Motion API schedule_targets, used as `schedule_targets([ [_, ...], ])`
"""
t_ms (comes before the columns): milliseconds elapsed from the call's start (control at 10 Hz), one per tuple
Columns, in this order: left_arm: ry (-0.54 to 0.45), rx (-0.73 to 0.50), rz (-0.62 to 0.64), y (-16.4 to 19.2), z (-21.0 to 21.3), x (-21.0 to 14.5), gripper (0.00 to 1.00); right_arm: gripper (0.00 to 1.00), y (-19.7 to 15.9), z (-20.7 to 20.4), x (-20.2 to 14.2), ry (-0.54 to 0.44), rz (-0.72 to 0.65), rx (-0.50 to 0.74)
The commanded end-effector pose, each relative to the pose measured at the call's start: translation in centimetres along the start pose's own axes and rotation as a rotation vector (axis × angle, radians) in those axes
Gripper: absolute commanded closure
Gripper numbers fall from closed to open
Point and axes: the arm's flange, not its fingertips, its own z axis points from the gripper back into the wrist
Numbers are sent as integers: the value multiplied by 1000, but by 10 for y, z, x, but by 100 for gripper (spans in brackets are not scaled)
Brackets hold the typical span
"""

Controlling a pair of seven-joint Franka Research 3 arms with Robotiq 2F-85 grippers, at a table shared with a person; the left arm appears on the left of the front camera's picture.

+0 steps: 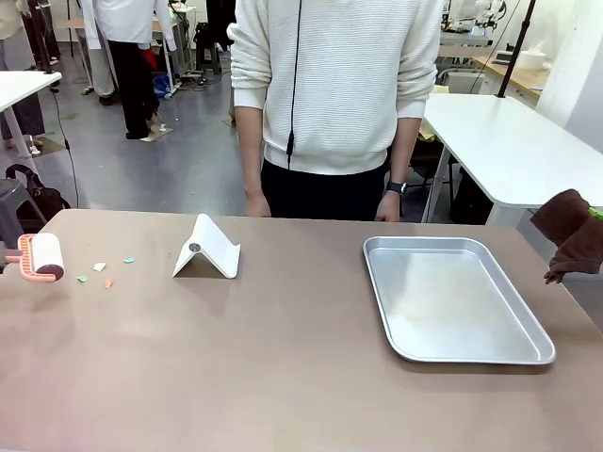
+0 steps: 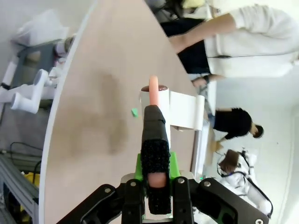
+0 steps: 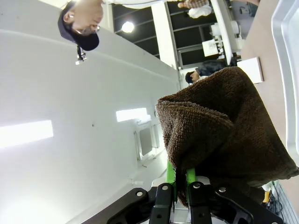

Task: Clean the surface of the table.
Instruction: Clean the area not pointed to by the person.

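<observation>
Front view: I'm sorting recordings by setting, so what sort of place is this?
Likely a lab or workshop rather than a home: plain white-topped tables stand on a bare grey floor, and a person in a white coat stands far behind the brown table.

Left gripper clamped, gripping; right gripper likewise.

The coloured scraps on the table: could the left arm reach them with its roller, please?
Probably yes: the roller sits just beside the scraps, with only bare table between them.
</observation>
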Motion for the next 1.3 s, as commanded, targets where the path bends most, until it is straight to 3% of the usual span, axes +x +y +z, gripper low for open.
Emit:
schedule_targets([
  [0, -12, 70, 41, -15, -18, -10, 78, 91, 6, -2, -2, 19, 8, -6],
  [500, 74, 158, -3, -19, -28, -15, 78, 91, 6, -2, -2, 19, 8, -6],
  [700, 55, 194, 4, -18, -34, -11, 78, 91, 6, -2, -2, 19, 8, -6],
  [1200, 129, 276, 10, -29, -84, -6, 78, 91, 6, -2, -2, 19, 8, -6],
])
